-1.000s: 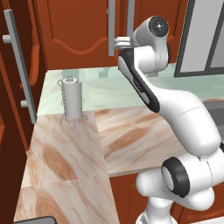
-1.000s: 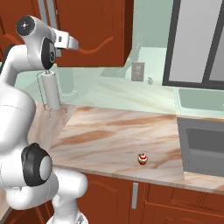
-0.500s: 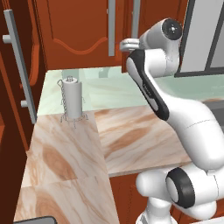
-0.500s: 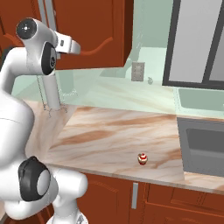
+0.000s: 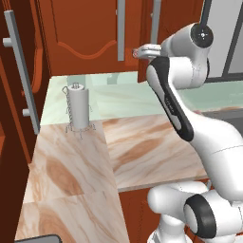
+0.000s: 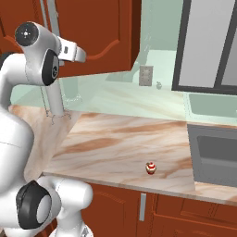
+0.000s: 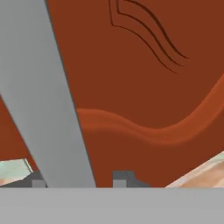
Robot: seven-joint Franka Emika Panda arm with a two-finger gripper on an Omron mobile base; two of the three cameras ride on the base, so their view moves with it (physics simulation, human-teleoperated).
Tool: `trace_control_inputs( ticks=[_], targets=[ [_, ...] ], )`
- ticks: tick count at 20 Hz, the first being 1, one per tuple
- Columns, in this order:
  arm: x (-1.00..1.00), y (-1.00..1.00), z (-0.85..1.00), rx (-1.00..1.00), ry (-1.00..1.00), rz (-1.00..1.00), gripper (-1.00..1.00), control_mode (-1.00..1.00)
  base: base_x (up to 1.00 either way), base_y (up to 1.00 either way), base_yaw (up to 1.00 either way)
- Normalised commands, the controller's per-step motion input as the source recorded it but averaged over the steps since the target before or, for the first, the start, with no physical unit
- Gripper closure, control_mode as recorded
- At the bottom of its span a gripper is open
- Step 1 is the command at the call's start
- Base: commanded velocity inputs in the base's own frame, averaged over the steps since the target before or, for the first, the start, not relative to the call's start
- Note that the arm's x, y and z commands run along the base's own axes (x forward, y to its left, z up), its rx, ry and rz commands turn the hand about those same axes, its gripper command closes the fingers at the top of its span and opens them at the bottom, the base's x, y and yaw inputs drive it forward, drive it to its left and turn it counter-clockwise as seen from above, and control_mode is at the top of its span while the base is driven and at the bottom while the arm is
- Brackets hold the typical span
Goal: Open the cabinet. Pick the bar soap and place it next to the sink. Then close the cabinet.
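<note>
Hand view | claw (image 7: 81,179) spread astride cabinet (image 7: 144,87) handle (image 7: 48,96) | door partly open

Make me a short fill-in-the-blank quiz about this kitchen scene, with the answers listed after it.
1. The gripper has its fingertips on either side of the cabinet's grey bar ____.
2. The paper towel holder stands ____ on the counter.
3. The small red-and-white item sits on the counter to the ____ of the sink.

Answers: handle; upright; left

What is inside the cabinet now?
Nothing inside can be seen: the cabinet door is only partly open and covers it. The hand has its fingers on both sides of a grey handle.
</note>
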Motion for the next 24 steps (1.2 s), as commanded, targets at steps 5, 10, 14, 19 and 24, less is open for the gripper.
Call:
trace_control_inputs(
  ticks=[5,10,14,19,24],
  targets=[
    [-0.34,-0.57,0.00,0.01,0.00,0.00,1.00,-1.00,0.00,0.00,0.00],
    [-0.34,-0.61,0.00,0.00,0.00,0.00,1.00,-1.00,0.00,0.00,0.00],
    [-0.33,-0.67,0.00,0.01,0.00,0.00,1.00,-1.00,0.00,0.00,0.00],
    [-0.36,-0.68,0.00,0.01,0.00,0.00,1.00,-1.00,0.00,0.00,0.00],
    [-0.34,-0.66,0.00,0.00,0.00,0.00,1.00,-1.00,0.00,0.00,0.00]
  ],
)
